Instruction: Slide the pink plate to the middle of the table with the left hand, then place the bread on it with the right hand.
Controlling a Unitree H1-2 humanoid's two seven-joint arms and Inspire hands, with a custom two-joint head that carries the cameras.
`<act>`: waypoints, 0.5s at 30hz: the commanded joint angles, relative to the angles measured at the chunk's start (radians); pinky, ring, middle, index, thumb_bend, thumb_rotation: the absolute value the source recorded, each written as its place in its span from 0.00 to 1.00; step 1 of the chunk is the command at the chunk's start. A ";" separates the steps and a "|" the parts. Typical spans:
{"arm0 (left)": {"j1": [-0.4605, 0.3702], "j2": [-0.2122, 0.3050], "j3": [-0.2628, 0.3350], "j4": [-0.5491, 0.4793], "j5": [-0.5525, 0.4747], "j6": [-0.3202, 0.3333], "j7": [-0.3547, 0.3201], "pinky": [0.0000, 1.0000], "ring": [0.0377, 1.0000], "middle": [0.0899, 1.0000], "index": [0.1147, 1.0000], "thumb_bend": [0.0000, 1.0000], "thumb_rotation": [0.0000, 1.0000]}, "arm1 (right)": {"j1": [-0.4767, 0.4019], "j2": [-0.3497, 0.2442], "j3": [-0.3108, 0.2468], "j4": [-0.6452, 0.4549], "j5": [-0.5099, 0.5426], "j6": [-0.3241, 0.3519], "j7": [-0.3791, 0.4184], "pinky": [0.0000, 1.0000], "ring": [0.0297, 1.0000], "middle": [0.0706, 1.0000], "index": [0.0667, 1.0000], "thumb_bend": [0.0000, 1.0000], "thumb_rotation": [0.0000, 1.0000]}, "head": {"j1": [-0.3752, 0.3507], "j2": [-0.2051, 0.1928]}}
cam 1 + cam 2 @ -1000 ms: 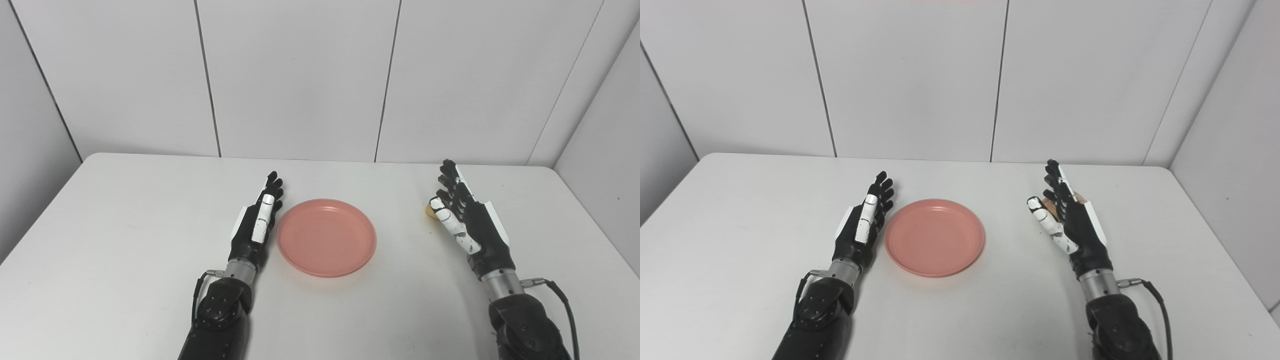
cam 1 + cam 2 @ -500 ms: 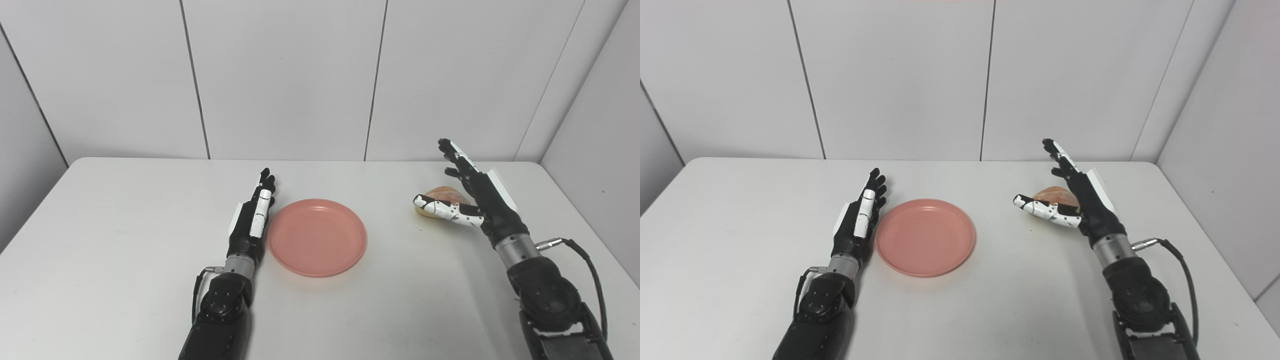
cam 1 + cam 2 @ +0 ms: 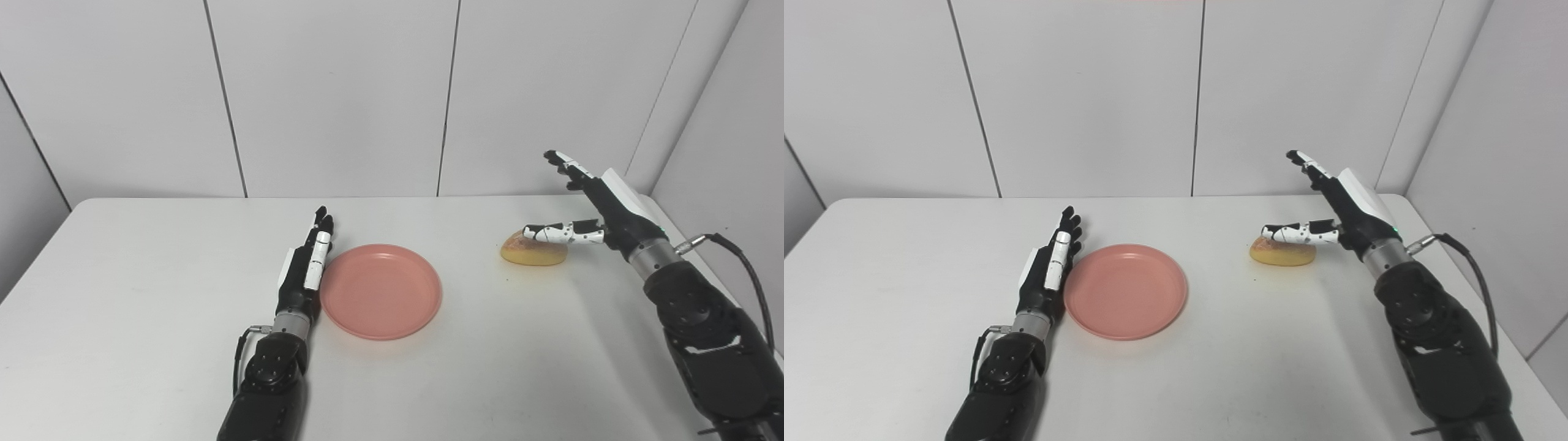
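A pink plate (image 3: 381, 290) lies flat near the middle of the white table (image 3: 122, 288). My left hand (image 3: 304, 267) rests edge-on along the plate's left rim, open, fingers straight and pointing away from me. A golden-brown bread roll (image 3: 531, 252) sits on the table to the right of the plate. My right hand (image 3: 591, 205) hovers above and just right of the bread, open, fingers raised toward the wall and the thumb stretched out over the top of the roll. Whether the thumb touches the bread I cannot tell.
White wall panels (image 3: 343, 92) close off the back of the table, and an angled panel (image 3: 729, 135) stands close behind my right hand. The table's right edge (image 3: 1470, 294) runs under my right forearm. A black cable (image 3: 744, 257) loops off the right wrist.
My right hand has risen and moved back to the right, uncovering the bread, with the thumb now over it. The camera has panned right. The left hand stays by the plate.
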 commanded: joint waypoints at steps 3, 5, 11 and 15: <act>0.006 0.004 -0.005 0.007 0.006 -0.020 -0.006 0.99 0.96 0.95 0.95 0.60 1.00 | -0.097 -0.053 0.023 0.029 -0.030 -0.053 0.014 0.82 0.90 0.91 0.91 0.82 0.35 | -0.003 -0.002; 0.009 0.005 -0.006 0.003 0.001 -0.021 -0.014 0.99 0.95 0.95 0.95 0.60 1.00 | -0.119 -0.067 0.047 0.054 -0.053 -0.054 0.026 0.80 0.89 0.91 0.91 0.84 0.35 | -0.004 -0.002; 0.015 0.009 -0.004 -0.011 -0.014 -0.011 -0.034 1.00 0.96 0.95 0.95 0.61 1.00 | -0.166 -0.082 0.103 0.117 -0.096 -0.060 0.056 0.74 0.86 0.90 0.90 0.90 0.32 | -0.015 0.000; 0.018 0.008 0.003 -0.016 -0.028 -0.006 -0.050 1.00 0.96 0.95 0.95 0.61 1.00 | -0.200 -0.081 0.136 0.173 -0.109 -0.063 0.086 0.75 0.87 0.91 0.90 0.91 0.29 | -0.017 -0.004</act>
